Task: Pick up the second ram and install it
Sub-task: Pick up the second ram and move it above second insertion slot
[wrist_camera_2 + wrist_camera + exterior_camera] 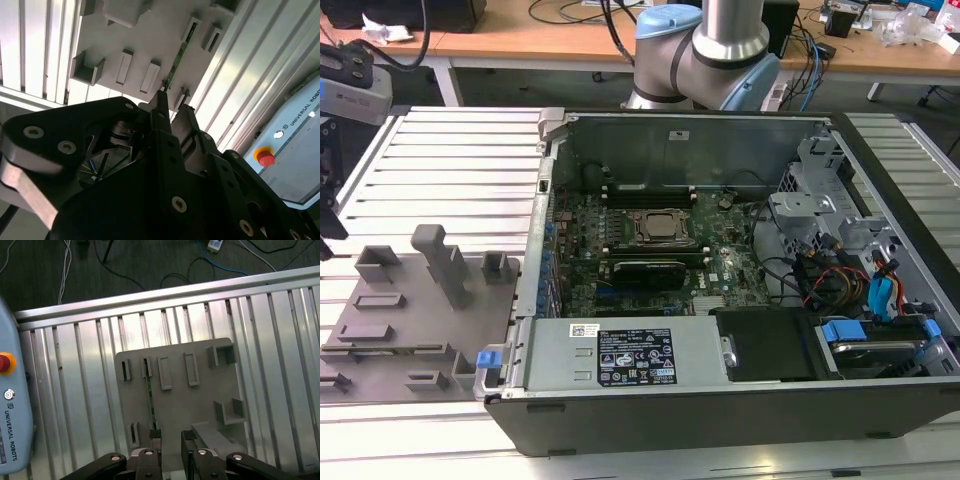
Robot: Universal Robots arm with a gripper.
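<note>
The claw (171,439) hung spread, with nothing between its fingers, above the grey tray (200,405) on the slatted bench (75,390). The second ram (150,402), a thin green stick, stood on edge in the tray's slotted blocks, its near end close to one fingertip (155,445) in the first wrist view. The open computer case (720,425) sat beside the tray.
</note>
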